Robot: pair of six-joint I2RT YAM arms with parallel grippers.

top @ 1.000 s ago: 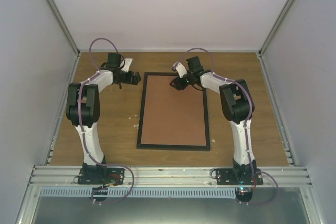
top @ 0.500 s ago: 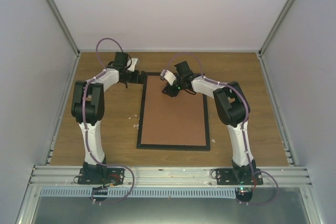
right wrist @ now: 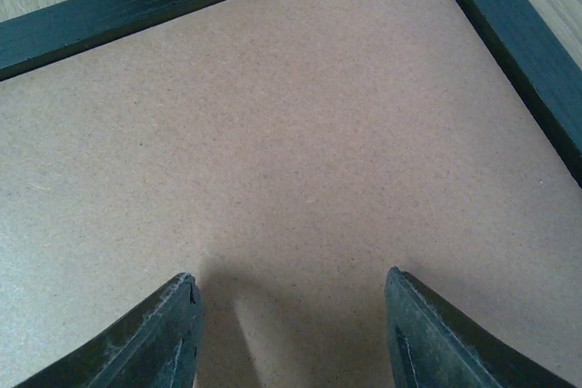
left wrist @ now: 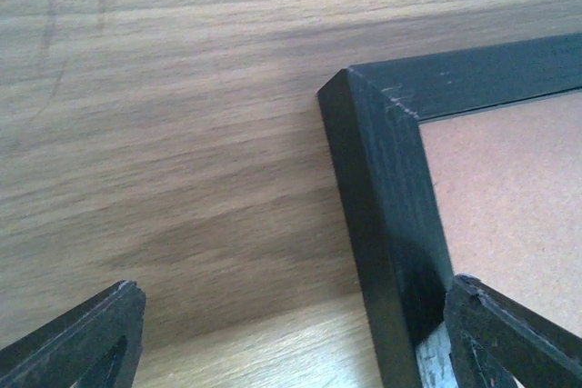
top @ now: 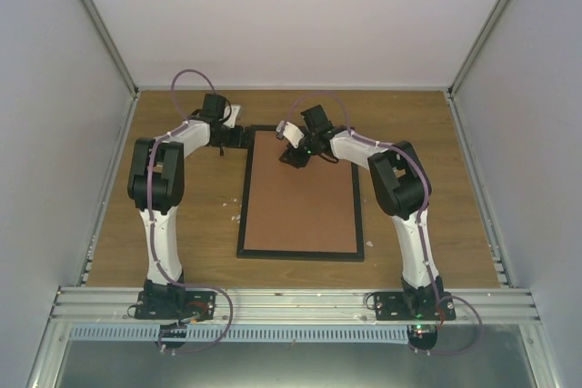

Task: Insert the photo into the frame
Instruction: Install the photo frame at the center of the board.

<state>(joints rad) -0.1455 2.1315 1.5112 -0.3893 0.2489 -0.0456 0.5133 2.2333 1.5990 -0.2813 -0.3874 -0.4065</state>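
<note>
Top view: the black picture frame (top: 245,197) lies flat mid-way across the table (top: 182,215), with the brown backing board (top: 300,197) inside it. The left claw (top: 244,136) is at its far-left corner, and the right claw (top: 293,157) is over the board's far end.
Left wrist: jaws wide apart, straddling the frame's rail, gripping nothing.
Right wrist: jaws partly spread above the board, empty.

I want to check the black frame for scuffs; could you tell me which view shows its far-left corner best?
Left wrist: the frame's corner fills the view, scratches visible. The top view shows the whole frame, small; the right wrist shows only two rails.
</note>
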